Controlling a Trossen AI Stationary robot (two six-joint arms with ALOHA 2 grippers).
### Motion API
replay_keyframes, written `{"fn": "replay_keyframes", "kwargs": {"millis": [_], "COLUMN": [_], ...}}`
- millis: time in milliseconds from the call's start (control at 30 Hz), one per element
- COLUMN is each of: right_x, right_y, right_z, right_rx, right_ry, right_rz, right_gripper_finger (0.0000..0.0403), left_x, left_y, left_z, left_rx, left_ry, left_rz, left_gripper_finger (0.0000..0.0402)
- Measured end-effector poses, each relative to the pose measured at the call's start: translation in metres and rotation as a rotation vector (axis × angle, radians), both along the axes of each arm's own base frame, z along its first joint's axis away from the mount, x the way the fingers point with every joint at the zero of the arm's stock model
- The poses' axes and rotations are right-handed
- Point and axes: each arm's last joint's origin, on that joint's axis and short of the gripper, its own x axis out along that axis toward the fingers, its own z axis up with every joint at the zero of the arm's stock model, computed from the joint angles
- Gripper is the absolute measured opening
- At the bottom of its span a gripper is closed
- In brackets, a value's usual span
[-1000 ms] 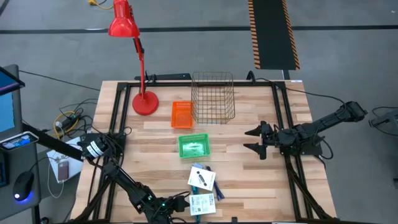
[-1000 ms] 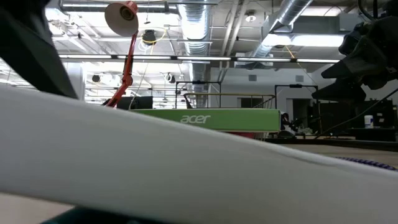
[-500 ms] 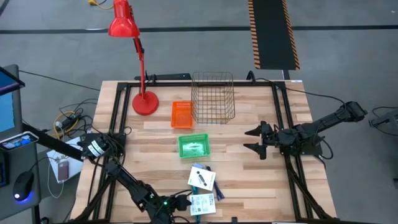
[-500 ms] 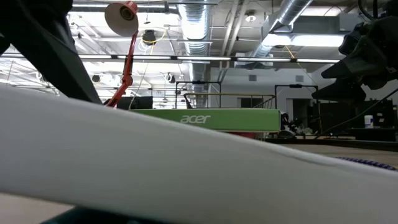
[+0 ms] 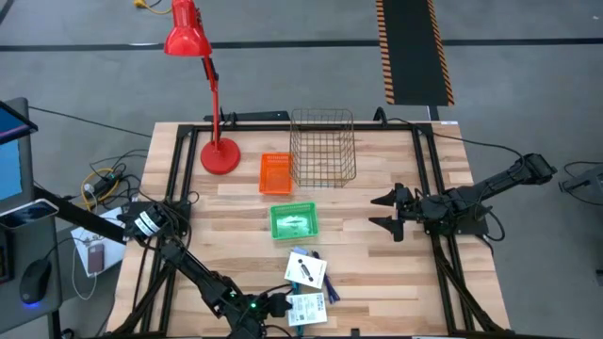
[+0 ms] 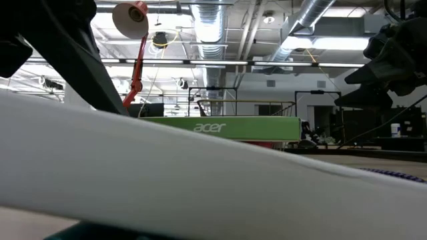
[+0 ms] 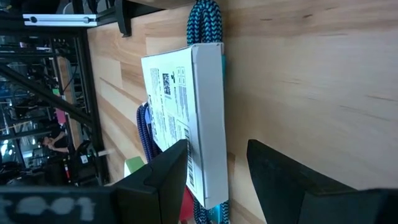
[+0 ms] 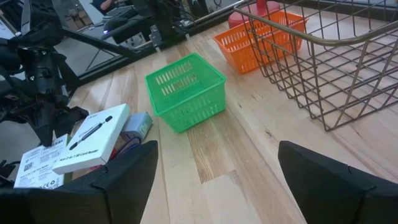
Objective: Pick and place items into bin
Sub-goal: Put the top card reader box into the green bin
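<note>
Risk: the left gripper (image 7: 217, 165) straddles only the near edge of the white card pack (image 7: 186, 118); a shallow bite could let the pack slip or swivel, and the teal braided cord (image 7: 204, 18) lying under it might drag along.
Left jaws: apart, one finger over the printed face, the other beside the pack's side; contact cannot be told.
Pack: resting on the teal braided cord, between the jaws.
Right gripper (image 5: 388, 214): jaws wide apart, empty, the green basket (image 8: 185, 91) ahead of them.
</note>
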Motion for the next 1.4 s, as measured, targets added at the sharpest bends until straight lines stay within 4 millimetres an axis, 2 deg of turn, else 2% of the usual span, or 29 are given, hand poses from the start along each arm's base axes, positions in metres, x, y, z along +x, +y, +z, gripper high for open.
{"fn": "replay_keyframes", "kwargs": {"millis": [1400], "right_x": [-0.0001], "right_y": [0.0000], "right_z": [-0.0002], "right_rx": [-0.001], "right_ry": [0.002], "right_rz": [0.000], "right_gripper_finger": [0.0327], "left_x": [0.0092], "left_y": [0.0049], "left_z": [-0.0011], "left_rx": [-0.032], "left_ry": [0.008], "left_rz": [-0.038], "left_gripper_finger": [0.0160]}}
